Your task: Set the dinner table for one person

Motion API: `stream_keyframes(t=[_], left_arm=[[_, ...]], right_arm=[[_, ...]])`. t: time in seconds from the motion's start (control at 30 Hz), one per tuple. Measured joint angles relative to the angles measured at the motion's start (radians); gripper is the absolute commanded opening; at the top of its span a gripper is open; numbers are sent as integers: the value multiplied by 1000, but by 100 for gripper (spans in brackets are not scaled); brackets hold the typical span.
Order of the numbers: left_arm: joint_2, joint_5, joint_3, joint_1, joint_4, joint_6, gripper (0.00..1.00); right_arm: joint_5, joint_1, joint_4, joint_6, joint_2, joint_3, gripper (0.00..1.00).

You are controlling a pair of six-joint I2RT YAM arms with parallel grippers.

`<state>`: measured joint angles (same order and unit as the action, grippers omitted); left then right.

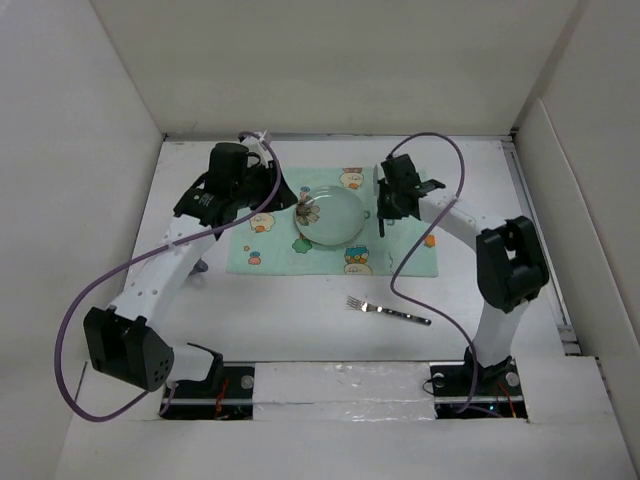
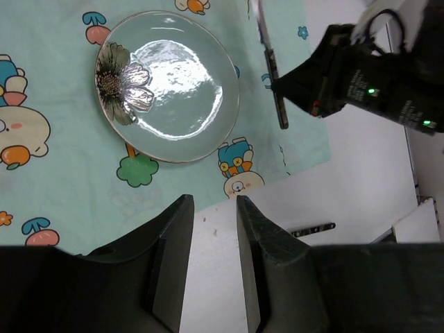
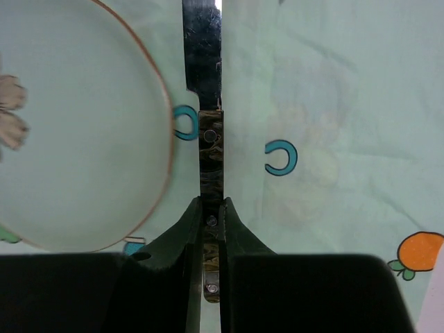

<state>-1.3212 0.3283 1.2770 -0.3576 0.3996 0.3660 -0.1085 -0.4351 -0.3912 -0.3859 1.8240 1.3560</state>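
Note:
The white dinner table (image 1: 300, 320) carries a mint-green cartoon placemat (image 1: 275, 255) with a pale green flower-painted plate (image 1: 330, 215) on it. My right gripper (image 1: 384, 208) is shut on a knife (image 1: 383, 227) just right of the plate. The right wrist view shows its jaws (image 3: 210, 205) clamped on the dark riveted handle (image 3: 210, 152), with the blade pointing away over the placemat (image 3: 326, 104) beside the plate's rim (image 3: 76, 139). My left gripper (image 1: 284, 193) is open and empty left of the plate. In its view (image 2: 211, 205) it hangs over the placemat's edge, with the plate (image 2: 173, 90) and knife (image 2: 272, 69) ahead.
A metal fork (image 1: 388, 310) lies on the bare table in front of the placemat, tines to the left; its handle shows in the left wrist view (image 2: 312, 229). White walls border the table on the left, back and right.

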Motion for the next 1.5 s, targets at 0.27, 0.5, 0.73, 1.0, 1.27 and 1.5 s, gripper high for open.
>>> stream_keyframes(t=[0.27,0.5,0.73,1.0,1.27,1.5], left_arm=[[0,6,-2,6,-57,3,29],[-3,11,-20,6,-75,3,30],[-40,13,-15,6,-76,2,31],[-69,11,35,6,-68,-4,31],[-71,15,69,37,-59,-11,31],[-71,12,136,51,-58,-21,31]], right_arm=[[16,9,-64,-43,133,6,0],[15,10,-65,-68,134,6,34],[39,18,-81,-54,76,-27,55],[110,27,-189,14,-344,-217,0],[154,-158,-497,1,-455,-377,61],[138,-263,-586,23,-266,-353,75]])
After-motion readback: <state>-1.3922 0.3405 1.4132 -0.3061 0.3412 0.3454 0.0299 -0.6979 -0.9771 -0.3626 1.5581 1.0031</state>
